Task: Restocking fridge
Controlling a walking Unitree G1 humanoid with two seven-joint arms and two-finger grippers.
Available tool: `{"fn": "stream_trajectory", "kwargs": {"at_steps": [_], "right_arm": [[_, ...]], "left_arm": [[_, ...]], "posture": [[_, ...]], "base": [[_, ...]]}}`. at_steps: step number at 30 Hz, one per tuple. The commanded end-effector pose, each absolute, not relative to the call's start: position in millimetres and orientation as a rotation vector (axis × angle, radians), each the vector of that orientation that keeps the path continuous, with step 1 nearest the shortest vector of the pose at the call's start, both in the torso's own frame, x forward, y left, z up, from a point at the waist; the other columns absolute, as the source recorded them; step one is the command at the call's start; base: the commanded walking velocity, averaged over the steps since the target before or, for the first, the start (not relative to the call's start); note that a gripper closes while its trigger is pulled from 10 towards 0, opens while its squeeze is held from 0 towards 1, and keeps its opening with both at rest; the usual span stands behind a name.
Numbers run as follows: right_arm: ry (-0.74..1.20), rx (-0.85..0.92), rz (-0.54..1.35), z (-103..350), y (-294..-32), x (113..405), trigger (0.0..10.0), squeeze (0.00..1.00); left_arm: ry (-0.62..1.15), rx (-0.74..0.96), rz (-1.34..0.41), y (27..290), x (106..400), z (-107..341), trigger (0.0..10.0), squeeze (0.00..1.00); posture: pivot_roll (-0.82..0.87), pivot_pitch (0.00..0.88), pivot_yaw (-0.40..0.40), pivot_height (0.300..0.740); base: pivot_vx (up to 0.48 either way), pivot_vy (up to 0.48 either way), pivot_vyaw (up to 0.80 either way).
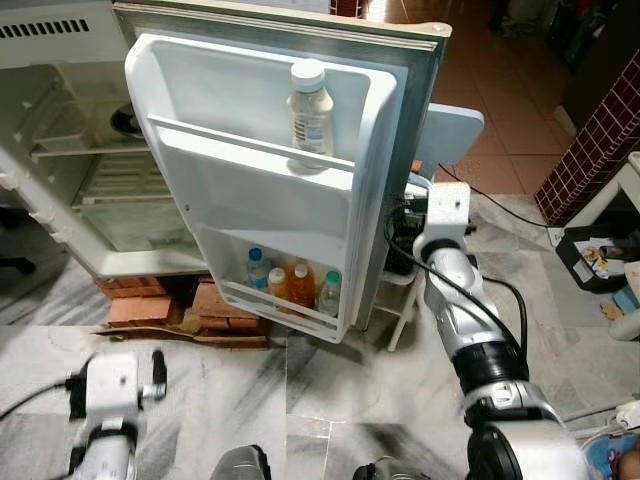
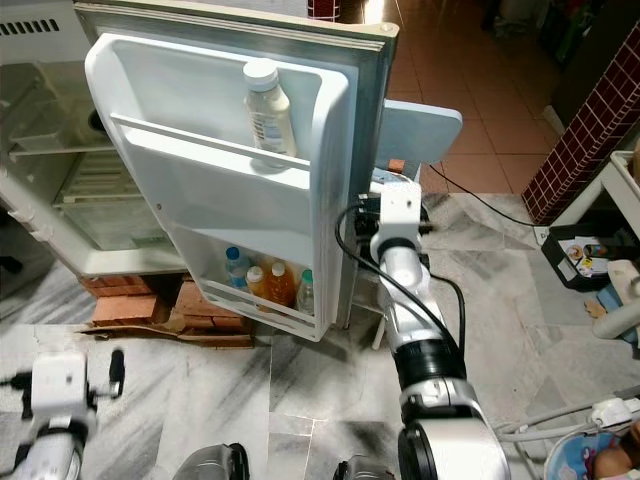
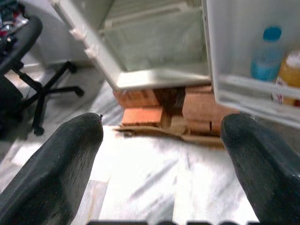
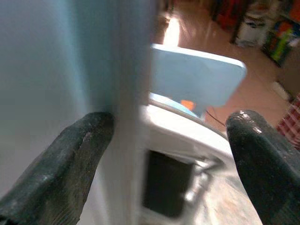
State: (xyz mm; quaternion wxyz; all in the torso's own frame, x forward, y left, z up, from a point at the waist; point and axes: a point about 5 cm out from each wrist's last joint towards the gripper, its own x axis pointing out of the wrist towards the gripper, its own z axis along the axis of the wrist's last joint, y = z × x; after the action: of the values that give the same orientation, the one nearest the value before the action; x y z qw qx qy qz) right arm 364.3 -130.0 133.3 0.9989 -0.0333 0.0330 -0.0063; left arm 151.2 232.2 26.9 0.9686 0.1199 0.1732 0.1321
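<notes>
Nearest the camera, the left pincer [image 3: 161, 154] hangs low over the marble floor [image 1: 330, 370] in front of the fridge [image 1: 90, 170], fingers spread wide and empty. Beyond it, the right pincer [image 4: 171, 150] reaches to the outer edge of the open fridge door [image 1: 280, 190], fingers apart, one against the door's face. Small bottles [image 1: 295, 285] fill the door's bottom shelf; a white bottle [image 1: 310, 118] stands on its upper shelf. Bricks [image 1: 150, 305] prop the fridge.
</notes>
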Motion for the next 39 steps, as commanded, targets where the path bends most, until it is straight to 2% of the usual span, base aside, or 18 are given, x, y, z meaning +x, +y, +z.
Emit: {"fn": "stream_trajectory", "kwargs": {"at_steps": [1,2,5,7,8,9,11,12,15,16,20,21,23,29,30,31,35,39], "right_arm": [[0.093,-0.036,0.057,131,-115,366,10.0,0.0],[0.093,-0.036,0.057,131,-115,366,10.0,0.0],[0.047,0.07,0.234,146,-85,367,10.0,0.0],[0.037,0.173,0.358,151,-71,363,10.0,0.0],[0.037,0.173,0.358,151,-71,363,10.0,0.0],[0.004,0.287,0.542,161,-57,353,10.0,0.0],[-0.067,0.413,0.868,178,-52,324,10.0,0.0],[-0.065,0.453,0.953,181,-55,315,10.0,0.0],[-0.06,0.468,1.011,182,-59,308,10.0,0.0],[-0.046,0.459,1.099,180,-69,298,10.0,0.0],[0.058,0.354,1.294,163,-102,275,10.0,0.0],[0.058,0.354,1.294,163,-102,275,10.0,0.0],[0.178,0.234,1.411,147,-122,258,10.0,0.0],[0.353,-0.1,1.326,110,-143,267,10.0,0.0],[0.374,-0.142,1.29,106,-144,271,10.0,0.0],[0.392,-0.227,1.147,99,-146,287,10.0,0.0],[0.358,-0.276,0.886,99,-148,310,10.0,0.0],[0.349,-0.324,0.774,94,-152,317,10.0,0.0]], "left_arm": [[0.334,0.256,0.244,228,147,27,10.0,0.0],[0.334,0.256,0.244,228,147,27,10.0,0.0],[0.335,0.25,0.263,228,146,28,10.0,0.0],[0.33,0.26,0.256,228,147,28,10.0,0.0],[0.33,0.26,0.256,228,147,28,10.0,0.0],[0.327,0.261,0.254,228,147,28,10.0,0.0],[0.322,0.246,0.26,228,146,27,10.0,0.0],[0.319,0.24,0.265,228,145,27,10.0,0.0],[0.316,0.236,0.272,228,144,27,10.0,0.0],[0.316,0.23,0.293,229,142,26,10.0,0.0],[0.348,0.199,0.361,234,127,21,10.0,0.0],[0.348,0.199,0.361,234,127,21,10.0,0.0],[0.364,0.187,0.396,237,117,18,10.0,0.0],[0.393,0.17,0.428,239,105,11,10.0,0.0],[0.393,0.168,0.427,239,105,11,10.0,0.0],[0.368,0.246,0.414,240,107,15,10.0,0.0],[0.298,0.345,0.403,245,118,27,10.0,0.0],[0.238,0.373,0.377,248,131,38,10.0,0.0]], "posture": [[0.06,0.078,0.008,0.74],[0.06,0.078,0.008,0.74],[0.07,0.073,0.002,0.74],[0.07,0.073,0.002,0.74],[0.07,0.073,0.002,0.74],[0.07,0.068,0.001,0.74],[0.08,0.065,-0.001,0.74],[0.08,0.065,-0.001,0.74],[0.08,0.066,-0.002,0.74],[0.08,0.067,-0.004,0.74],[0.08,0.072,-0.005,0.74],[0.08,0.072,-0.005,0.74],[0.08,0.078,-0.006,0.74],[0.09,0.08,-0.008,0.74],[0.09,0.08,-0.008,0.74],[0.1,0.081,-0.008,0.74],[0.1,0.079,-0.009,0.74],[0.1,0.078,-0.009,0.74]], "base": [[0.0,0.0,0.0],[0.0,0.0,0.0],[0.0,0.0,0.0],[0.0,0.0,0.0],[0.0,0.0,0.0],[0.0,0.0,0.0],[0.0,0.0,0.0],[0.0,0.0,0.0],[0.0,0.0,0.0],[0.0,0.0,0.0],[0.0,0.0,0.0],[0.0,0.0,0.0],[0.0,0.0,0.0],[0.0,0.0,0.0],[0.0,0.0,0.0],[0.0,0.0,0.0],[0.0,0.0,0.0],[0.0,0.0,0.0]]}}
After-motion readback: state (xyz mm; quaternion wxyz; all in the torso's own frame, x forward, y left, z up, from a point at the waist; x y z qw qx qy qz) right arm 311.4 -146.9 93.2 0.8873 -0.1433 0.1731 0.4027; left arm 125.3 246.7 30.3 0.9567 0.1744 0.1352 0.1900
